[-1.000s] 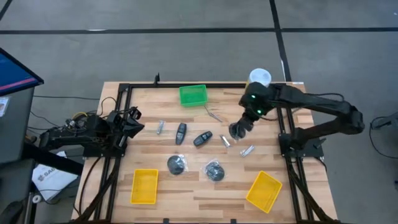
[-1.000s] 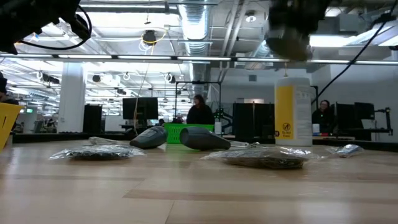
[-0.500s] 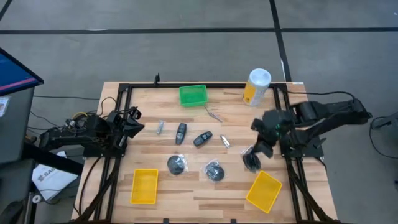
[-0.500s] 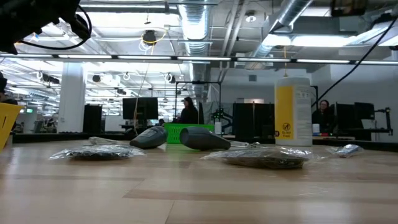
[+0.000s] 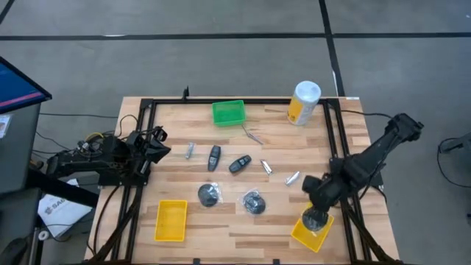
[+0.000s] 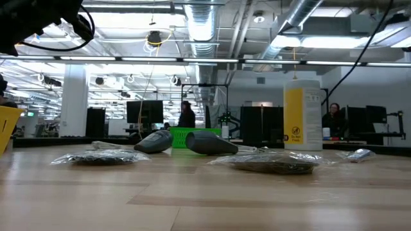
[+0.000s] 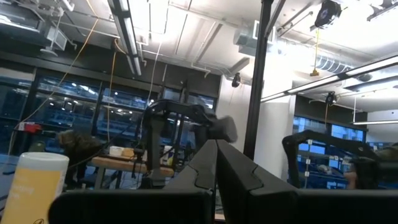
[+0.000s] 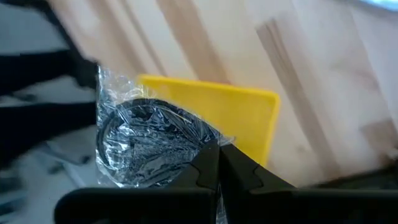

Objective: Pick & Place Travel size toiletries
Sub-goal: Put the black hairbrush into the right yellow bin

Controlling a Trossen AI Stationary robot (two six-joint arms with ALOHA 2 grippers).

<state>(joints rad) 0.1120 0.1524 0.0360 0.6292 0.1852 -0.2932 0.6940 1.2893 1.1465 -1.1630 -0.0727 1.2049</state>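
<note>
Your right gripper [image 8: 214, 163] pinches a round black bundle in clear crinkly wrap [image 8: 146, 144]; it hangs flat-faced, with no clear long axis, over the yellow plastic tray [image 5: 313, 227] at the near right corner. Half a second ago it was left of there. The arm partly hides the bundle from above. The left gripper [image 7: 216, 163], at the left edge, is pressed together.

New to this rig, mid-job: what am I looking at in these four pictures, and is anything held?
Two dark robot arms work at a wooden table. One picture looks straight down, one level across the tabletop, one comes from each wrist. The left gripper waits at the table's left edge, fingers together. The right gripper hangs over a yellow tray, its fingers shut on a clear-wrapped dark bundle. On the table lie two black bundles, two dark oval pieces and silvery pieces.
</note>
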